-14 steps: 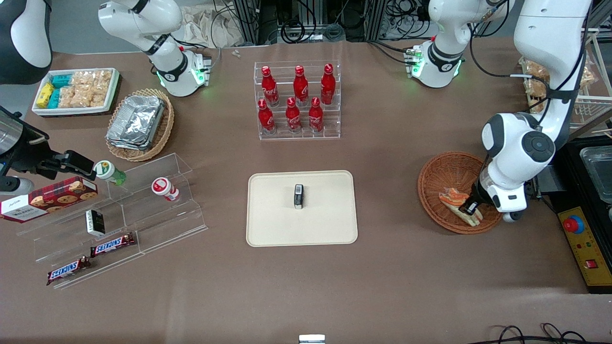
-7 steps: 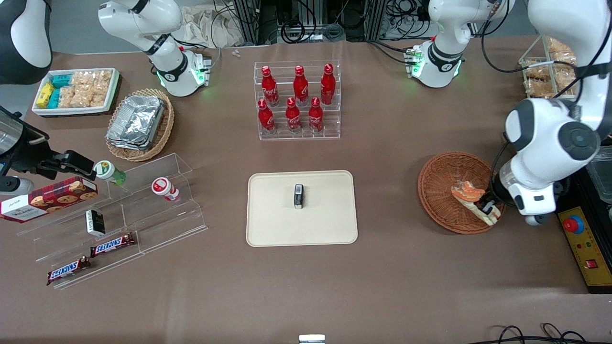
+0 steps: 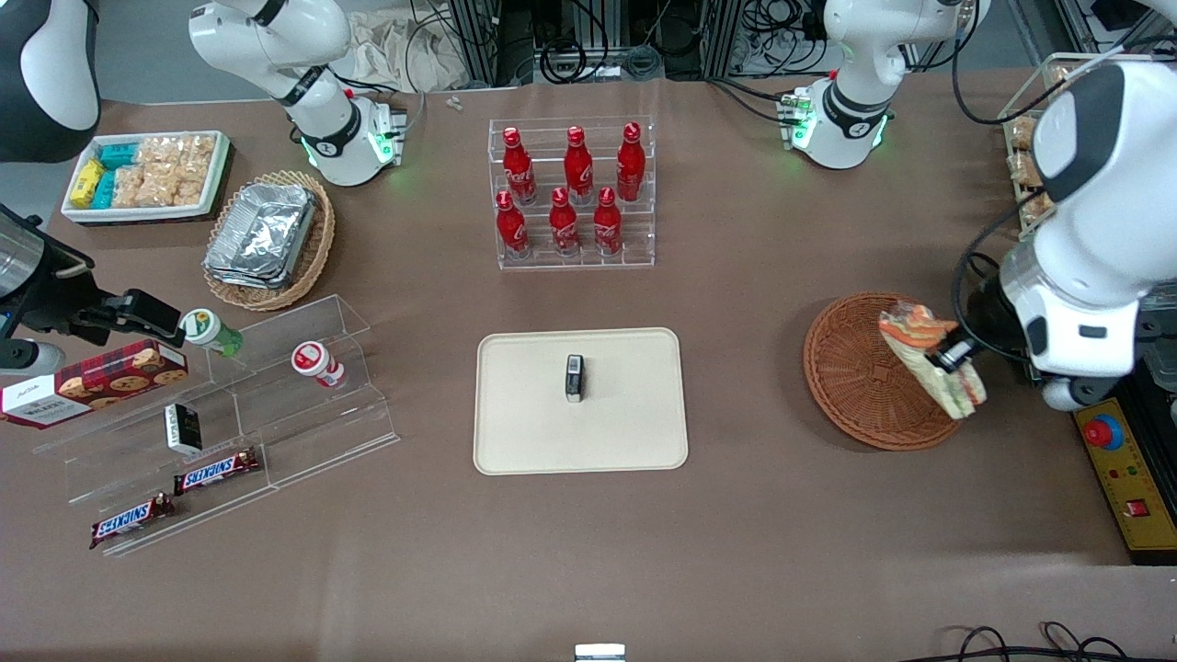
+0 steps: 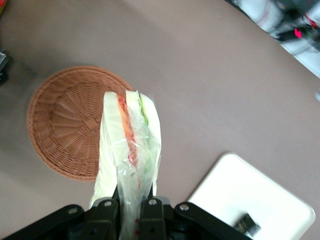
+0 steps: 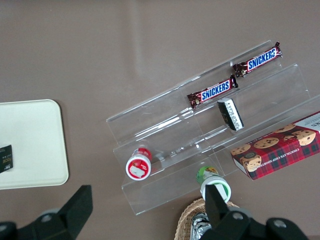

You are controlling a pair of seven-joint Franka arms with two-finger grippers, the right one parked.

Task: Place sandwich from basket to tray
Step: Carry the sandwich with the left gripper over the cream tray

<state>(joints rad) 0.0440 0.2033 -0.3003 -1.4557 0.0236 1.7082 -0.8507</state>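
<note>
My left gripper (image 3: pixel 952 356) is shut on the sandwich (image 3: pixel 927 354), a plastic-wrapped wedge of pale bread with green, orange and red layers, and holds it in the air above the rim of the reddish-brown wicker basket (image 3: pixel 860 372). In the left wrist view the gripper (image 4: pixel 131 210) clamps the wrap of the sandwich (image 4: pixel 131 145), and the basket (image 4: pixel 65 125) below it holds nothing. The cream tray (image 3: pixel 524 405) lies mid-table, toward the parked arm from the basket; it also shows in the left wrist view (image 4: pixel 260 192) and in the right wrist view (image 5: pixel 30 145).
A small dark packet (image 3: pixel 574 377) stands on the tray. An acrylic rack of red bottles (image 3: pixel 572 193) stands farther from the camera than the tray. A yellow control box with a red button (image 3: pixel 1126 469) lies at the working arm's table end. Acrylic snack steps (image 3: pixel 230 414) lie toward the parked arm.
The gripper has lifted the sandwich out of the basket; it rose from the basket floor to well above the rim, and the arm has swung up and toward its table end.
</note>
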